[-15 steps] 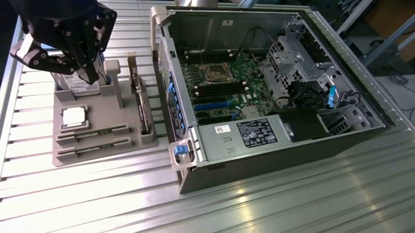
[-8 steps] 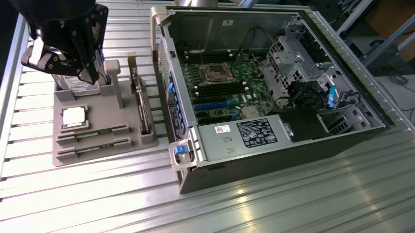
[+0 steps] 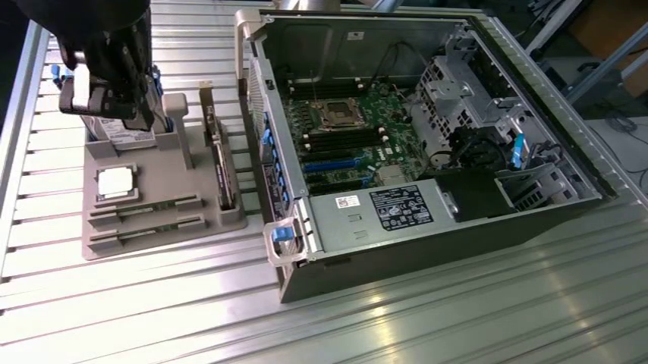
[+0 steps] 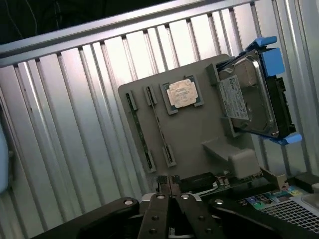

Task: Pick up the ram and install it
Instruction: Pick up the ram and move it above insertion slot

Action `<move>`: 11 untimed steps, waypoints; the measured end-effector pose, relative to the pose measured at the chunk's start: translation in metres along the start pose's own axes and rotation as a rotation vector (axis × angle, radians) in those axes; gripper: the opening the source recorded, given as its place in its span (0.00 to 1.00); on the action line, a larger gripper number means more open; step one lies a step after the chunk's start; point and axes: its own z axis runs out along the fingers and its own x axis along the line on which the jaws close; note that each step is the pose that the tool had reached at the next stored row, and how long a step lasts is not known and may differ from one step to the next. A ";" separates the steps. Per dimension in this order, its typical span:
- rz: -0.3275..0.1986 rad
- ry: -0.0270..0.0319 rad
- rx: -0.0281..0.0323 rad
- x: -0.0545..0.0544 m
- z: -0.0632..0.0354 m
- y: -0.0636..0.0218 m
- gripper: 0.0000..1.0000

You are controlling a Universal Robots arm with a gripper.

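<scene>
Gray tray point(image 4: 199, 130) holds processor chip point(image 4: 183, 93), hard drive point(image 4: 249, 99); claw point(image 4: 169, 181) shut.

Light came from overhead, bright and fairly even. The ribbed metal table point(image 3: 456, 326) threw it back in pale streaks — the strongest glare lay just in front of the computer case point(image 3: 435, 244). Inside the case it was dimmer, the walls shading the motherboard point(image 3: 354, 144). In the wrist view the table's ridges shone near white — beyond its edge all was black.
</scene>
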 end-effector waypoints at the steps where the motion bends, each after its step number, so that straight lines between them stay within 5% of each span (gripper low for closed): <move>1: -0.039 0.0004 -0.0008 0.000 0.0002 0.0000 0.11; 8: -0.324 0.0006 -0.0069 0.000 0.0014 0.0000 0.11; 11: -0.331 0.0006 -0.0071 0.000 0.0014 0.0000 0.11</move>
